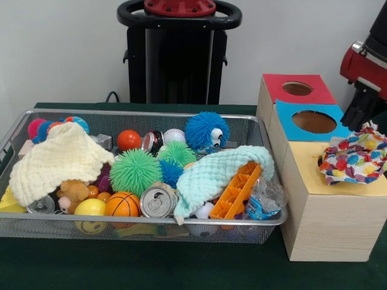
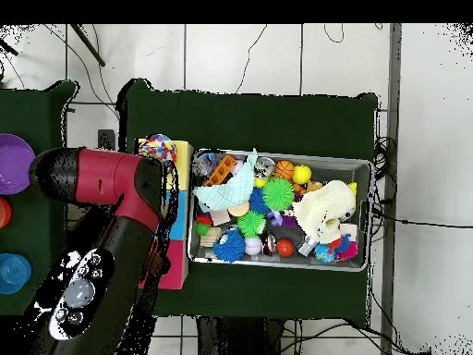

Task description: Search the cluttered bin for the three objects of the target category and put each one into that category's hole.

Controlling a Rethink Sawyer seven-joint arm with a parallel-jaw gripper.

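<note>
A wire mesh bin (image 1: 145,226) holds a jumble of toys. A cream knitted cloth (image 1: 60,158) lies over its left end and a mint cloth (image 1: 219,172) drapes across an orange plastic piece (image 1: 237,192). To the right, a wooden box (image 1: 320,223) has a red top with a hole (image 1: 297,88), a blue top with a hole (image 1: 314,121) and a yellow top. A multicoloured patterned cloth (image 1: 354,158) lies crumpled on the yellow top. My gripper (image 1: 361,112) hangs just above and behind that cloth, apart from it. In the overhead view the arm (image 2: 111,189) hides the gripper.
Among the clutter in the bin are spiky green (image 1: 134,171) and blue (image 1: 205,130) balls, a small basketball (image 1: 122,204), drink cans (image 1: 157,202), a yellow ball (image 1: 89,208) and a crumpled plastic bottle (image 1: 264,200). Beside the table in the overhead view stand a purple bowl (image 2: 11,162) and a blue cup (image 2: 7,274).
</note>
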